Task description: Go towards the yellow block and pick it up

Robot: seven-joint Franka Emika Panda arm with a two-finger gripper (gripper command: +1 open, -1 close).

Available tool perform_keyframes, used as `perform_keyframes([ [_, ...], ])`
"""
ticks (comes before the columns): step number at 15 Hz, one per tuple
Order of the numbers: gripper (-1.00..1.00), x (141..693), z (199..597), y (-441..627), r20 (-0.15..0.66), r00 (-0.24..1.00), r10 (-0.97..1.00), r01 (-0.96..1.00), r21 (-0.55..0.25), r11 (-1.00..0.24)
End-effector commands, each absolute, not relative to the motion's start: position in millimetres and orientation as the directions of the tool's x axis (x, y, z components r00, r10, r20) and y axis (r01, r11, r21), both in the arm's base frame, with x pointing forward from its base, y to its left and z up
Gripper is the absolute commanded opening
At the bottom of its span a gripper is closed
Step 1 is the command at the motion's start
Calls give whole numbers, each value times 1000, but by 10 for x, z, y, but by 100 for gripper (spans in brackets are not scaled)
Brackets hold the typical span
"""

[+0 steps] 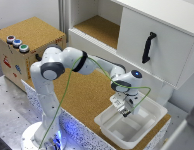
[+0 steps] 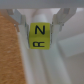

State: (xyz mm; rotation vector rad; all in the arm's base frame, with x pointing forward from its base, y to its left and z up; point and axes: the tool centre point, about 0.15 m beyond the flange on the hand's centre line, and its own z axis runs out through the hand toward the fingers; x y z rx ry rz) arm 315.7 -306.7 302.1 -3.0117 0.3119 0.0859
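Observation:
In the wrist view the yellow block (image 2: pixel 40 36), a small cube with black letters N and R on its faces, sits between my two fingertips (image 2: pixel 21 23). They press on its two sides, so the gripper (image 2: pixel 42 22) is shut on it. In the exterior view the gripper (image 1: pixel 126 109) points down over the back left part of the white tray (image 1: pixel 147 126). At that scale the block is too small to make out. White tray surface shows beneath the block in the wrist view.
The cork-topped table (image 1: pixel 89 95) carries the tray at its end on the exterior view's right. A white cabinet (image 1: pixel 152 45) with a black handle (image 1: pixel 148 46) stands behind. At the back on that view's left is a cork box (image 1: pixel 32 37) with coloured buttons.

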Motion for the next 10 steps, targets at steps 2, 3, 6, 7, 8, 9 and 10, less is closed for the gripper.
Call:
perform_keyframes([
  [2,-100,2973,3213,-1839,3,995,-103,-103,58,-993],
  [3,-100,2985,3201,-1674,0,997,-80,-80,68,-995],
  [6,-100,3007,3184,-1279,-11,1000,-14,-13,80,-997],
  [7,-100,3006,3147,-1061,-25,999,27,29,94,-995],
  [8,-100,3003,3115,-929,-37,998,50,54,99,-994],
  [9,-100,3000,3092,-833,-46,997,70,74,100,-992],
  [10,-100,2998,3076,-723,-54,994,92,97,104,-990],
])
